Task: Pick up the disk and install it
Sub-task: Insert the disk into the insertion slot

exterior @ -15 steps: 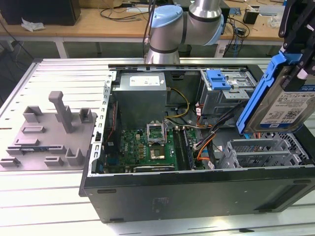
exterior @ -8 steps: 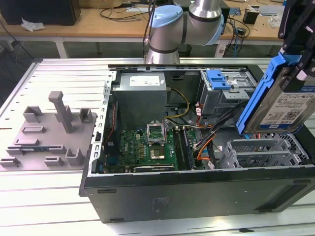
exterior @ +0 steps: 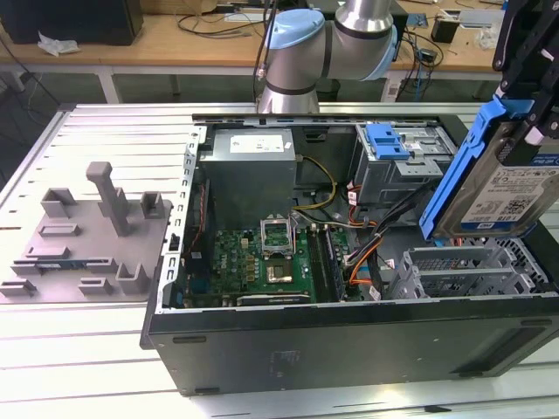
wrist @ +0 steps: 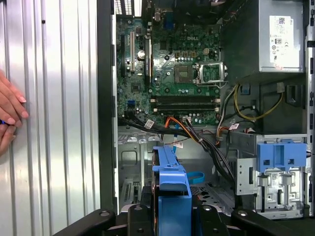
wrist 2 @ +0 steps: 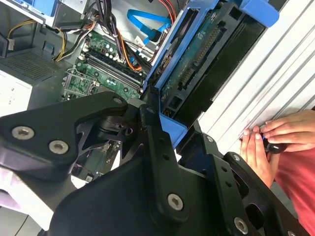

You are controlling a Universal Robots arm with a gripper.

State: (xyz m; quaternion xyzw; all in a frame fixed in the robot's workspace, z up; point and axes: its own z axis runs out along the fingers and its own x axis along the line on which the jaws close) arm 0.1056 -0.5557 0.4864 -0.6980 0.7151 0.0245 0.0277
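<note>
Being clamped between the closed jaws of the gripper [wrist 2: 160, 115], the disk [exterior: 511, 188] is being held above the open computer case [exterior: 349, 340], long axis steeply tilted, label facing the exterior camera

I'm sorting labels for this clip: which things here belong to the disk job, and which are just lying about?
Job: disk, held in the gripper; open computer case.
Lying about: grey block on the table; a person's hand resting beside the case.
</note>
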